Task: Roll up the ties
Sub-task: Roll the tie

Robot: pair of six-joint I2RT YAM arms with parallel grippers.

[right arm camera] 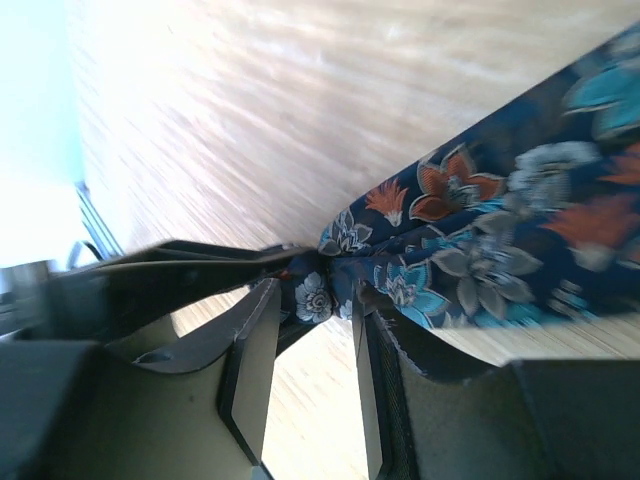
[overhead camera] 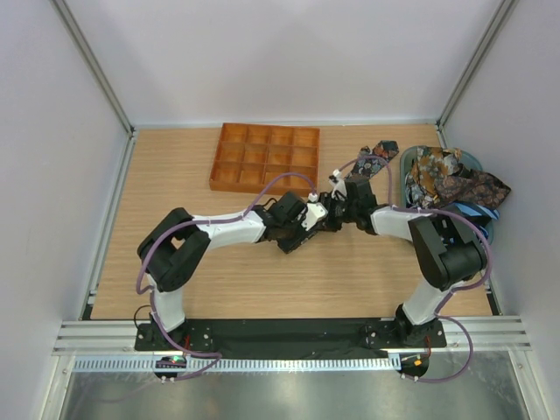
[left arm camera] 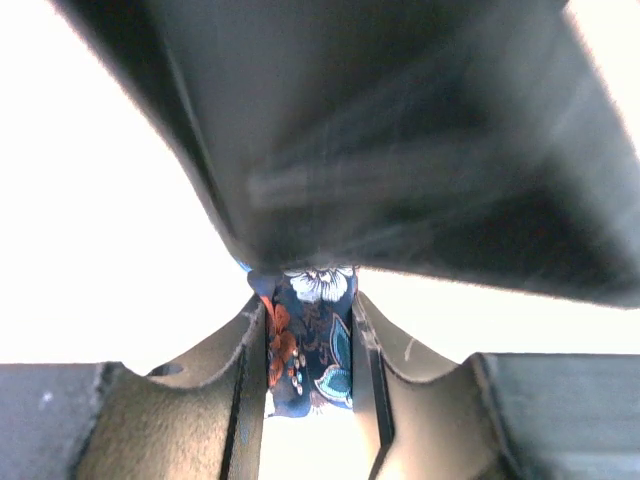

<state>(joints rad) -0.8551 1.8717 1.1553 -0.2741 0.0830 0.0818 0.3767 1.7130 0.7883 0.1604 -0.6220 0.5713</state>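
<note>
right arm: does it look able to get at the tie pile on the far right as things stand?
Probably yes. The pile lies close beside the right arm with nothing between. But the right gripper sits around the floral tie, clamped by the left gripper, so it must back off first.

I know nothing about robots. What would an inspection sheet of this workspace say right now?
Surface: wooden table.
Job's things: floral tie runs from the claws toward a teal basket heaped with more ties.
Clutter: orange gridded tray at the far edge.
Grippers: left claw shut on the floral tie; right claw has the tie between its fingers, grip unclear.
Cables: purple cables in loose loops.
Surroundings: white walls, metal frame posts.
</note>
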